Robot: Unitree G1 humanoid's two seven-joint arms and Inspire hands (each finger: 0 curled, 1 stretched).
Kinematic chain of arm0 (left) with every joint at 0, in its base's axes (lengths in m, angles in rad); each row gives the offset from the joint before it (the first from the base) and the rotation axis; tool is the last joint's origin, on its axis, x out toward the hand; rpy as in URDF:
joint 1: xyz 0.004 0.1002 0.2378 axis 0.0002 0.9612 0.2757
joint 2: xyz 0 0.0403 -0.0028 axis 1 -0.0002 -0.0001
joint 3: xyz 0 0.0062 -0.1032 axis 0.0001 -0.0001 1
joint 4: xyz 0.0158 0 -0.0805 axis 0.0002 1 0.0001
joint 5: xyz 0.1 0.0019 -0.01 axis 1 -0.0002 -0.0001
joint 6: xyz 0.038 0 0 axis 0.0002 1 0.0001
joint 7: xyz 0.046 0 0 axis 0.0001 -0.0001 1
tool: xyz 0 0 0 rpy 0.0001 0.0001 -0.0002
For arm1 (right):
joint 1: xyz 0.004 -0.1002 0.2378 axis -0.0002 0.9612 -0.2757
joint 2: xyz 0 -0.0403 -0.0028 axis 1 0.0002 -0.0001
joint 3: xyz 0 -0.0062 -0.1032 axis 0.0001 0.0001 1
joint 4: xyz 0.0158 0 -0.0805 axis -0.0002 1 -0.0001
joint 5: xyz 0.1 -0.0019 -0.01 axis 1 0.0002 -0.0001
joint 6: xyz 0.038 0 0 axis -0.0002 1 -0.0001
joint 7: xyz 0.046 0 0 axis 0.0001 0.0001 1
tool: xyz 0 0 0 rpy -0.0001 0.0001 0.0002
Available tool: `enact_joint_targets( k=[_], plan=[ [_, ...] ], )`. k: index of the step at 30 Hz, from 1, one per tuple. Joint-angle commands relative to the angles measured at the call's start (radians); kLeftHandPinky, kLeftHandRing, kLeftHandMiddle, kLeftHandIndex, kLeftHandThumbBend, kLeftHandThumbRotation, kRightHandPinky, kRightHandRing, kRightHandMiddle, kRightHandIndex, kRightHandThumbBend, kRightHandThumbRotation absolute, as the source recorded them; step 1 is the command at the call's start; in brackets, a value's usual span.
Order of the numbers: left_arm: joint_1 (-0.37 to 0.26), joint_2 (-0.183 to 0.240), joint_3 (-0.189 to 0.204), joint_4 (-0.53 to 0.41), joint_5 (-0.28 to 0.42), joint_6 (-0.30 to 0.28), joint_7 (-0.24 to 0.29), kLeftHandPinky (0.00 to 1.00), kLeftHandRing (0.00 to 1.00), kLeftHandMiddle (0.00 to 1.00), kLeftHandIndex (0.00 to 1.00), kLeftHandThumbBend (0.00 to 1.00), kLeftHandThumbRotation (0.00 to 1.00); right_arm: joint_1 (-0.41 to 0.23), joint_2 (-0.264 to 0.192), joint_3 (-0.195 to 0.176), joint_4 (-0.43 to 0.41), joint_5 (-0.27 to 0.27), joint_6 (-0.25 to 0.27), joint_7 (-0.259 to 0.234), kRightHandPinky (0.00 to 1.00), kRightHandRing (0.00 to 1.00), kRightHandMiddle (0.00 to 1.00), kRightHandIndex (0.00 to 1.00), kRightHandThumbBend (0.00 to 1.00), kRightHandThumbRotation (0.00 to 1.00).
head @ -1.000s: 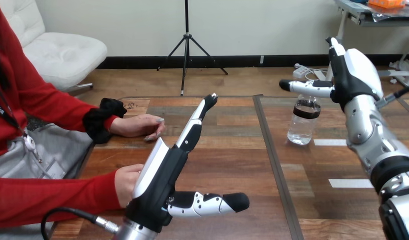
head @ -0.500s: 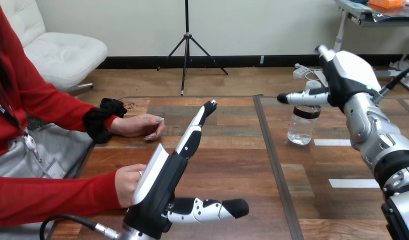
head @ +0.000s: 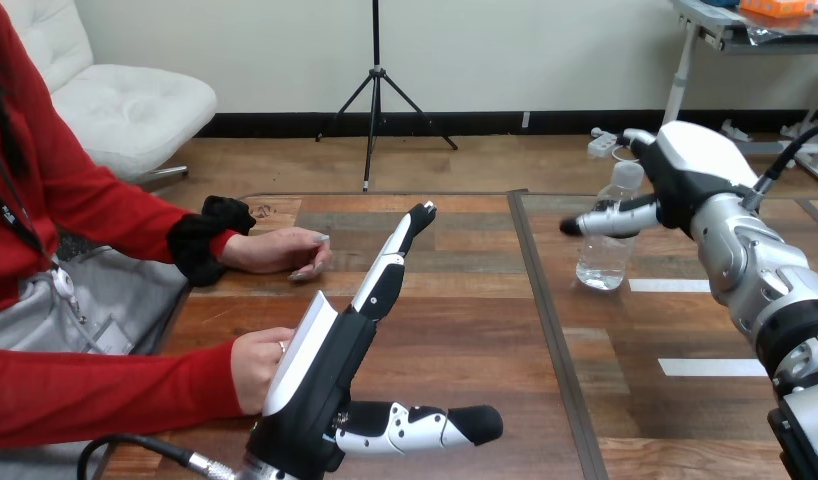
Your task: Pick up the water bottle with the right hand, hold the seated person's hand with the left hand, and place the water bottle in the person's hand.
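Fingers (head: pixel 390 265) of the left hand (head: pixel 320 375) are straight and together with the thumb stuck out. The hand is well left of the bottle (head: pixel 603 262), beside the person's hand (head: pixel 257 368), not gripping it. The bottle stands upright on the counter (head: pixel 465 330). The right hand (head: pixel 685 165) is on the pick-up step: its thumb lies straight across the bottle's front, its fingers seemingly uncurled behind. Next they must close round it. This hand has dropped from the bottle's neck to its middle; the bottle hasn't moved.

Head camera looks down (and forward) across the table (head: pixel 465 330).
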State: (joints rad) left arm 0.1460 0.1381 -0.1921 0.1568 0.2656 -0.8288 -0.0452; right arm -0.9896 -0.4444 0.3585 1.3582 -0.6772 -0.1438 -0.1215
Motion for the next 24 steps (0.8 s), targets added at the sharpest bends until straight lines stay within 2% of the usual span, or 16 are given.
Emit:
enact_joint_targets(
  k=[1,4,6,8,9,10,12,13,15,16,19,22,24],
  plan=[
    [-0.016,-0.01,-0.013,-0.061,-0.017,-0.017,-0.002,1.0,1.0,1.0,1.0,1.0,0.59,-0.093,-0.037,0.03,0.004,-0.024,-0.005,0.008,0.77,0.86,0.87,0.88,1.0,0.54],
    [-0.01,-0.01,-0.017,-0.069,-0.021,-0.015,-0.004,1.0,1.0,1.0,1.0,1.0,0.58,-0.086,-0.037,0.026,0.005,-0.018,-0.011,0.009,0.75,0.84,0.86,0.86,1.0,0.56],
    [-0.003,-0.011,-0.017,-0.081,-0.015,-0.005,-0.003,1.0,1.0,1.0,1.0,1.0,0.57,-0.081,-0.038,0.026,0.004,-0.017,-0.02,0.004,0.67,0.75,0.77,0.84,1.0,0.57],
    [0.0,-0.01,-0.019,-0.084,-0.022,-0.003,-0.006,1.0,1.0,1.0,1.0,1.0,0.57,-0.075,-0.033,-0.003,0.005,0.017,-0.025,0.017,0.64,0.71,0.73,0.84,1.0,0.57],
    [0.002,-0.011,-0.02,-0.087,-0.023,-0.002,-0.007,1.0,1.0,1.0,1.0,1.0,0.56,-0.073,-0.032,-0.011,0.005,0.027,-0.026,0.021,0.46,0.5,0.53,0.82,1.0,0.56],
    [0.002,-0.01,-0.021,-0.087,-0.023,-0.004,-0.006,1.0,1.0,1.0,1.0,1.0,0.56,-0.072,-0.03,-0.005,0.006,0.023,-0.021,0.02,0.39,0.42,0.45,0.82,1.0,0.55],
    [0.002,-0.008,-0.022,-0.088,-0.022,-0.007,-0.005,1.0,1.0,1.0,1.0,1.0,0.56,-0.072,-0.03,0.008,0.007,0.013,-0.014,0.018,0.36,0.4,0.45,0.8,1.0,0.55],
    [0.004,-0.008,-0.023,-0.091,-0.027,-0.004,-0.007,1.0,1.0,1.0,1.0,1.0,0.56,-0.069,-0.033,0.028,0.009,-0.006,-0.025,0.01,0.35,0.39,0.45,0.79,1.0,0.55],
    [0.008,-0.008,-0.026,-0.097,-0.033,0.002,-0.01,1.0,1.0,1.0,1.0,1.0,0.55,-0.065,-0.039,0.05,0.01,-0.028,-0.04,0.001,0.31,0.35,0.41,0.77,1.0,0.59],
    [0.008,-0.009,-0.027,-0.096,-0.031,-0.001,-0.008,1.0,1.0,1.0,1.0,1.0,0.55,-0.06,-0.038,0.045,0.01,-0.022,-0.047,0.0,0.3,0.34,0.4,0.76,1.0,0.6],
    [0.005,-0.007,-0.025,-0.093,-0.027,-0.01,-0.006,1.0,1.0,1.0,1.0,1.0,0.56,-0.053,-0.034,0.027,0.011,-0.001,-0.05,0.007,0.38,0.4,0.43,0.71,1.0,0.62],
    [0.003,-0.004,-0.025,-0.092,-0.028,-0.014,-0.007,1.0,1.0,1.0,1.0,1.0,0.56,-0.049,-0.031,0.018,0.012,0.011,-0.05,0.018,0.4,0.42,0.43,0.65,1.0,0.6],
    [0.003,-0.003,-0.025,-0.096,-0.03,-0.012,-0.009,1.0,1.0,1.0,1.0,1.0,0.56,-0.047,-0.031,0.016,0.013,0.016,-0.052,0.022,0.45,0.47,0.49,0.63,1.0,0.61]
  ],
)
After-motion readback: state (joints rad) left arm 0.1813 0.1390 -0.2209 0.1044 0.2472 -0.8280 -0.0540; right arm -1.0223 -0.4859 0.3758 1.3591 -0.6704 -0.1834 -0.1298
